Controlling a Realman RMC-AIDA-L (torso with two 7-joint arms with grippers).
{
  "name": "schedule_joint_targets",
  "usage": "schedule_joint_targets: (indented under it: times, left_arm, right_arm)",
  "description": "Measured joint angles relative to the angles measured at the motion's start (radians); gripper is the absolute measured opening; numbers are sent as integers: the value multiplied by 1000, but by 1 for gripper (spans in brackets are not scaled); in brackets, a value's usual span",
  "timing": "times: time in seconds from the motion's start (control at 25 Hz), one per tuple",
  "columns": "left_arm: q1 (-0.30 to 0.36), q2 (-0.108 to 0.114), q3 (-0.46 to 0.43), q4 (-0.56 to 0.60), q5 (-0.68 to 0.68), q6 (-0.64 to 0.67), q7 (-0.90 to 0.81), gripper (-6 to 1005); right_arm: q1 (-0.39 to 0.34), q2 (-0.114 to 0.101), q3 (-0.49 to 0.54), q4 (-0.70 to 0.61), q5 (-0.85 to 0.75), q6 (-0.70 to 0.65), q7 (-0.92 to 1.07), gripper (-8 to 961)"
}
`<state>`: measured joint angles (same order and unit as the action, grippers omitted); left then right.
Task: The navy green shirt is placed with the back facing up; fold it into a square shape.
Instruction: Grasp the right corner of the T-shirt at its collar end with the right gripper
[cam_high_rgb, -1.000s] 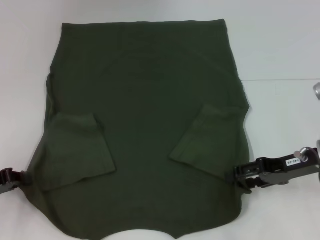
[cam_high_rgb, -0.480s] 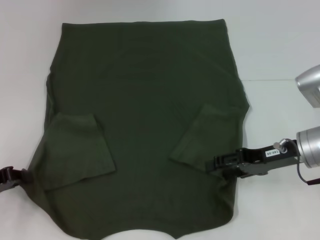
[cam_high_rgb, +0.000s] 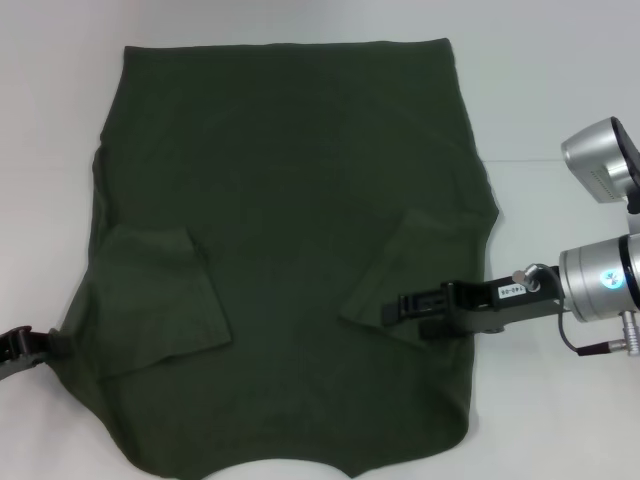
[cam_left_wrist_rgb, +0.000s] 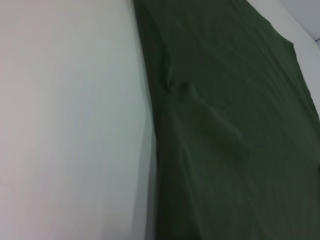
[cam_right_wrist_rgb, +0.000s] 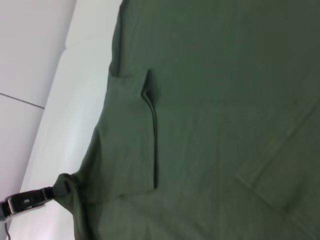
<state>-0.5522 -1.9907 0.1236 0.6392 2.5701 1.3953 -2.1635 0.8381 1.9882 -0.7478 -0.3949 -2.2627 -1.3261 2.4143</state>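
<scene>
The navy green shirt (cam_high_rgb: 290, 180) lies spread on the white table (cam_high_rgb: 560, 90), plain side up. Its left sleeve (cam_high_rgb: 160, 300) and right sleeve (cam_high_rgb: 415, 255) are both folded inward. My right gripper (cam_high_rgb: 395, 307) reaches in over the shirt's right side, over the lower part of the folded right sleeve, shut on cloth from the right edge. At the shirt's left edge my left gripper (cam_high_rgb: 40, 342) is low on the table. The right wrist view shows that left gripper (cam_right_wrist_rgb: 52, 192) pinching bunched cloth. The left wrist view shows only shirt (cam_left_wrist_rgb: 225, 125) and table.
Bare white table (cam_left_wrist_rgb: 65, 125) surrounds the shirt on the left, right and far sides. The shirt's near hem (cam_high_rgb: 290, 465) runs to the bottom of the head view. The silver right arm (cam_high_rgb: 600, 280) stands over the table at the right.
My right gripper has moved left from the shirt's right edge to over the shirt, and the lower right edge has drawn slightly inward. The left gripper has barely shifted.
</scene>
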Motion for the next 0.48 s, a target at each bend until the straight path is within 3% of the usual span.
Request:
schedule_joint_targets:
  times: [0.28, 0.4, 0.48]
  left_arm:
    - [0, 0, -1, -10, -3, -3, 18, 19]
    - [0, 0, -1, -10, -4, -4, 19, 20]
    - [0, 0, -1, -11, -5, -3, 22, 20]
  right_arm:
    - [7, 12, 1, -6, 53, 25, -11, 840]
    - [7, -12, 1, -15, 61, -2, -5, 837]
    - [4, -43, 1, -16, 62, -41, 4, 834]
